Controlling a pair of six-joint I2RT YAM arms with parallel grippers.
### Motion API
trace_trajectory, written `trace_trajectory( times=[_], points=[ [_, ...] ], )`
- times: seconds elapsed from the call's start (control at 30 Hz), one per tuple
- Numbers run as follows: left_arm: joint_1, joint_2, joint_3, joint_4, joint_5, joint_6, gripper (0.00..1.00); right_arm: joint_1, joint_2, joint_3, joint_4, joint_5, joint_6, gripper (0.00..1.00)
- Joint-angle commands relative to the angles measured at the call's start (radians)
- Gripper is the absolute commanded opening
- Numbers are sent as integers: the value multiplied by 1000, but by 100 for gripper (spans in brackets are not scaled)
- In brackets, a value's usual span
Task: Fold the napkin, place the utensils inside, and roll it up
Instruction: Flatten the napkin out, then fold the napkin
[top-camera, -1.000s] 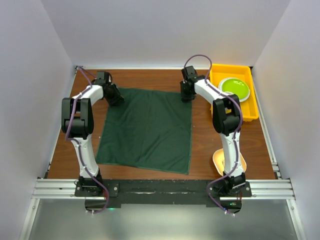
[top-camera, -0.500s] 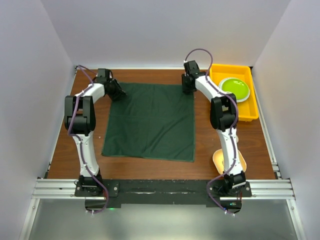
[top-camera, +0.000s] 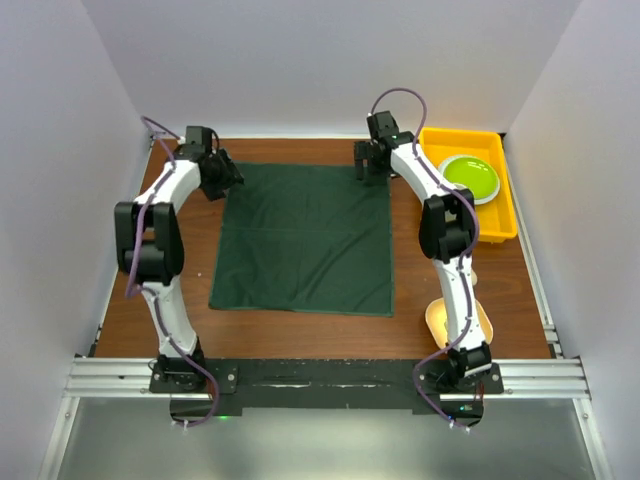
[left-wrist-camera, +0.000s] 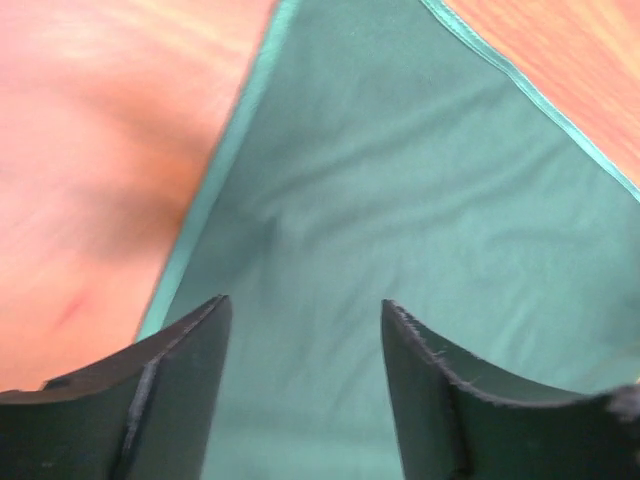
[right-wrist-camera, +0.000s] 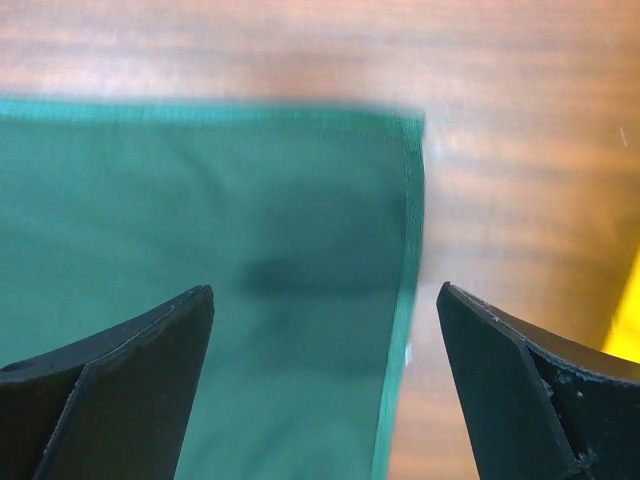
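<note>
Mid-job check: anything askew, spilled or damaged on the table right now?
Nothing stands out. The napkin lies flat and unfolded, only a little skewed. The left gripper and the right gripper hang open over its far corners.

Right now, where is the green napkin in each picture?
Top view: the napkin lies flat mid-table, between the two arms.
Left wrist: the napkin fills the centre and right.
Right wrist: the napkin fills the left and centre, corner upper right.
Shared landmark: the brown table bordering the napkin's hem.
</note>
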Motion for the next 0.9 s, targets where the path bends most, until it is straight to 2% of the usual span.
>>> trace_trajectory(
  times=[0.0,0.13,0.2,0.23,0.43,0.53,0.6,0.7,0.87],
  points=[
    [11,-337,-52,-199,-157,-27,73,108,-215,-97,-83,17,54,98],
    [11,-635,-177,-293,-232,-102,76,298,-254,-154,-116,-12,48,98],
    [13,-736,-218,-342,-258,-122,77,373,-263,-163,-88,-11,37,98],
    [13,-826,-220,-367,-267,-130,77,448,-266,-166,-76,-12,36,97],
    [13,-1123,-151,-475,-315,-161,76,691,-210,-67,-21,-32,54,87],
    [13,-1229,-126,-467,-310,-133,75,786,-145,5,-10,-43,30,76],
    [13,-1262,-102,-488,-306,-125,75,826,-107,21,5,-58,4,63],
    [13,-1297,-77,-513,-292,-99,75,904,-65,30,15,-41,-30,63],
    [13,-1297,-51,-534,-228,-81,74,960,-12,59,32,-24,-72,66]
  ],
)
